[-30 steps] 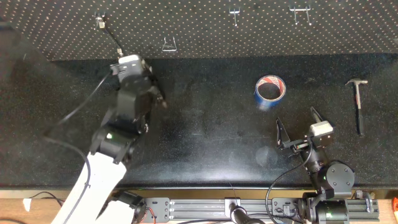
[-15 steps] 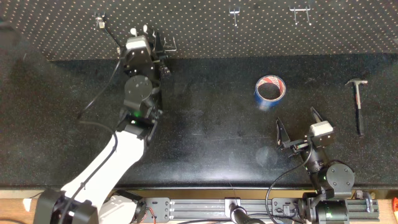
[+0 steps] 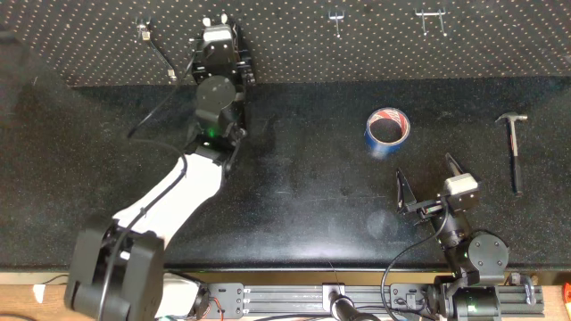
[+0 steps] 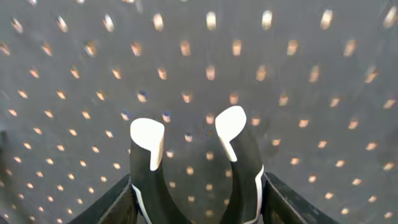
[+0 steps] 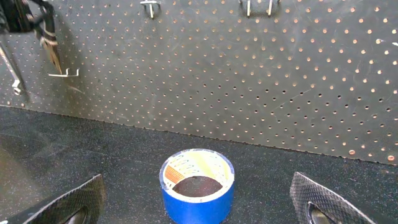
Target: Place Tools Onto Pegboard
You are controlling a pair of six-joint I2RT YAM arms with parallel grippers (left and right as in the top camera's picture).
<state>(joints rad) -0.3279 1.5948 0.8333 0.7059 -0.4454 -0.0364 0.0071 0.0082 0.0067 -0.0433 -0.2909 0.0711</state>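
Observation:
My left gripper (image 4: 188,134) is up against the pegboard (image 3: 375,45), open, with only board holes between its white fingertips (image 4: 147,140). In the top view it sits at the board's left part, by a wire hook (image 5: 65,73). A blue tape roll (image 3: 388,131) stands on the black table right of centre, and it also faces the right wrist camera as the tape roll (image 5: 197,183). A hammer (image 3: 513,152) lies at the far right. My right gripper (image 3: 424,171) rests low near the front edge, open and empty, short of the tape.
Two more hooks (image 3: 336,18) (image 3: 431,18) hang on the upper right of the board. A slim metal piece (image 3: 143,34) hangs at the upper left. The black table top (image 3: 303,178) spreads between the arms.
The left arm has swung up and to the right, from over the table's left part to the pegboard. The right arm, tape and hammer have not moved.

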